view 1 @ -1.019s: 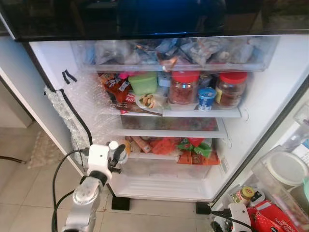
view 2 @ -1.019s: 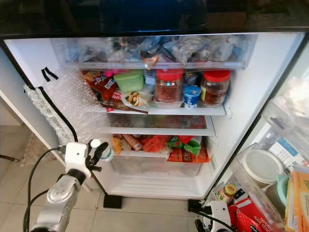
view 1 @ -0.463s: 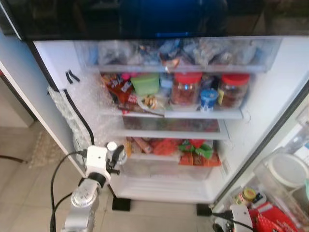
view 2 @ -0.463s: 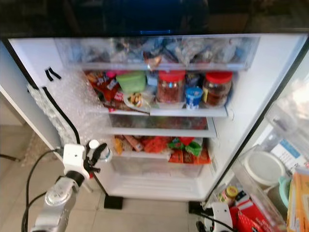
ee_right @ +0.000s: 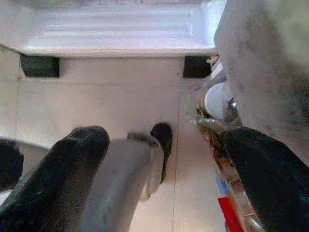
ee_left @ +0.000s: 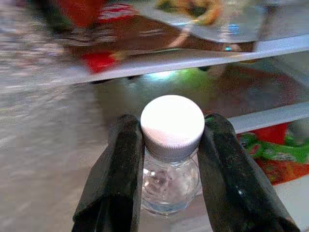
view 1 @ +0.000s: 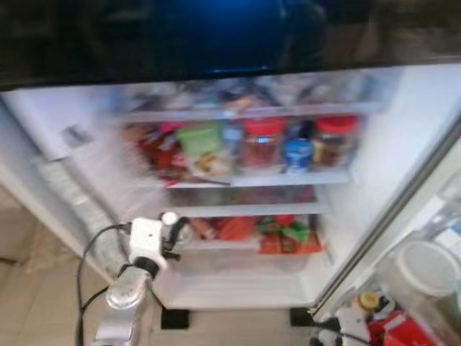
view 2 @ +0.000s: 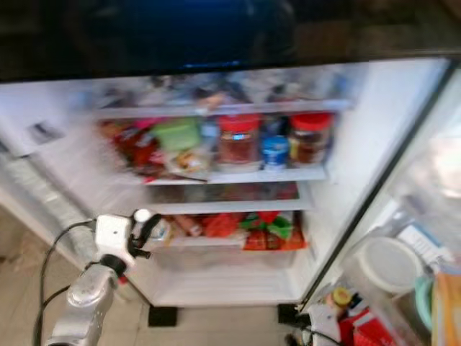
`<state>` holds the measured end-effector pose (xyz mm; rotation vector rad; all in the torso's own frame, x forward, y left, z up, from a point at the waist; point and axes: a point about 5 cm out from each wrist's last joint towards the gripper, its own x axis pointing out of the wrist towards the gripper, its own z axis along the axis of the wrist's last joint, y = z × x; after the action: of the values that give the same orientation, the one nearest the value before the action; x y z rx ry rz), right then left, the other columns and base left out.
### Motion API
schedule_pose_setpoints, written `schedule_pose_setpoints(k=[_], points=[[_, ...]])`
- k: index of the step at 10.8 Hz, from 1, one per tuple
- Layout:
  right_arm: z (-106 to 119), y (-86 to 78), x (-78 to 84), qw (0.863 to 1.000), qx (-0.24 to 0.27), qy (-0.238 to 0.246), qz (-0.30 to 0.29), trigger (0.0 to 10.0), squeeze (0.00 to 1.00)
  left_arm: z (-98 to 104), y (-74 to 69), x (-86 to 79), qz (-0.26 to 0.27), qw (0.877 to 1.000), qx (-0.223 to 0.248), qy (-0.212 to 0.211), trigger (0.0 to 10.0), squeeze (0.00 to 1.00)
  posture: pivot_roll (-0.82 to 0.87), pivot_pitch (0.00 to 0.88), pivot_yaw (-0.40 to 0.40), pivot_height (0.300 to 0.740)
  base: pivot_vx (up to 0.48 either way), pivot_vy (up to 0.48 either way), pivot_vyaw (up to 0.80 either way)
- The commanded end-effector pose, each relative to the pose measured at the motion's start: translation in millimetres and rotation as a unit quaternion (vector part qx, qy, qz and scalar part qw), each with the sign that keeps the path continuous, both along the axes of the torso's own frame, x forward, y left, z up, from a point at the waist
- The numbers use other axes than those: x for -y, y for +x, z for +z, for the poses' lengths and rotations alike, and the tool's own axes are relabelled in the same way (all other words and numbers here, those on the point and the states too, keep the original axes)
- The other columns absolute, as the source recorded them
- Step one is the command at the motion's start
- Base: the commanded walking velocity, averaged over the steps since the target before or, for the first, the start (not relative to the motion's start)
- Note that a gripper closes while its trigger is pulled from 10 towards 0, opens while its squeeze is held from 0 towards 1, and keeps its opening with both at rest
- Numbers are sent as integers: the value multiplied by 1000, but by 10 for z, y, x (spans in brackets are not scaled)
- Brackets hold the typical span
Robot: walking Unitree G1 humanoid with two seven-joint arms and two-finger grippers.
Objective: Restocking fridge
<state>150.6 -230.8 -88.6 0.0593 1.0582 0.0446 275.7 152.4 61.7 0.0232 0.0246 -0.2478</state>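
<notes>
The fridge (view 1: 374,187) stands open before me, its shelves full and the picture blurred. My left gripper (view 1: 173,231) is raised at the lower left of the opening, beside the lower shelf (view 1: 216,245). It is shut on a small clear bottle (ee_left: 170,181) with a white cap (ee_left: 172,121); the black fingers (ee_left: 120,169) press on its neck from both sides. My right gripper (ee_right: 161,145) hangs low by the fridge door, open, pointing down at the tiled floor (ee_right: 96,96) with nothing between its fingers.
The upper shelf holds two red-lidded jars (view 1: 263,144), a blue tub (view 1: 295,153) and a green container (view 1: 200,137). Red and green packets (view 1: 281,234) lie on the lower shelf. The door bins at right hold a white-lidded container (view 1: 428,267) and a small yellow-capped jar (view 1: 369,300).
The whole picture has shifted and blurred, so the camera has moved. The left gripper keeps the bottle at about the same spot by the lower shelf.
</notes>
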Motion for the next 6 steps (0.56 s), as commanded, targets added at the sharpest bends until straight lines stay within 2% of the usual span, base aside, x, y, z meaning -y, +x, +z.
schedule_pose_setpoints(k=[1,2,5,6], points=[[105,141,178,999,28,-30,-14,10000,0,38,1,-103,9,1000,7,10,10000,0,-70,0,37,740,277,0,0],[107,147,173,999,29,-28,-14,10000,0,37,0,-95,7,1000,6,10,10000,0,-70,0,38,740,274,0,0],[108,149,177,999,33,-26,-29,10000,0,14,-24,-72,-1,1000,0,11,10000,0,-65,0,38,740,0,0,0],[108,152,175,999,32,-28,-22,10000,0,16,-25,-77,0,1000,0,12,10000,0,-65,0,39,740,244,0,0]])
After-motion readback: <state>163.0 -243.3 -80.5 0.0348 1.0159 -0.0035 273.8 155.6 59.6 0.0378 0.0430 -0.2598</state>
